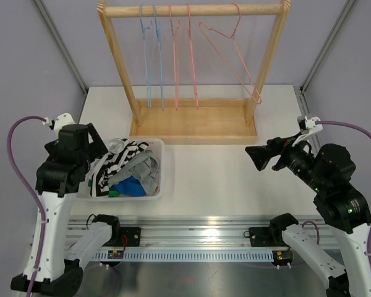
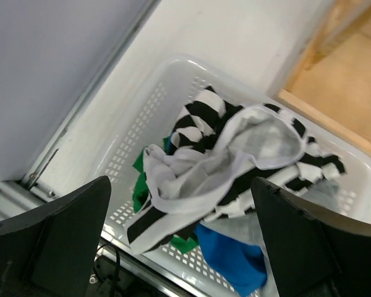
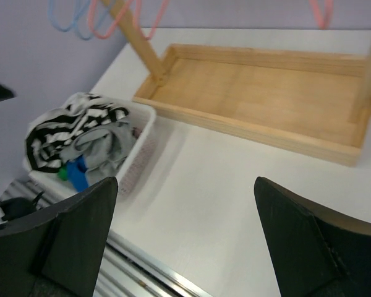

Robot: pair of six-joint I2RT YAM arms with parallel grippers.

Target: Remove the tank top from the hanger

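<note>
Left hand (image 2: 179, 241): fingers spread wide, gripping nothing, hovering directly above the basket.
Right hand (image 1: 258, 156): also spread and empty, well to the right of the basket, over bare counter (image 1: 216, 179).
Basket (image 1: 162, 162): white, perforated, holding the laundry heap.
Tank top (image 2: 235, 158): judged to be the white-trimmed grey piece lying on top of the striped garment (image 2: 204, 111), inside the basket and off any hanger.
Step advice: lift the left hand straight up from the basket so no fabric catches.
Hangers (image 1: 173, 62): beyond the basket on the wooden rack (image 1: 195, 127), all bare.
</note>
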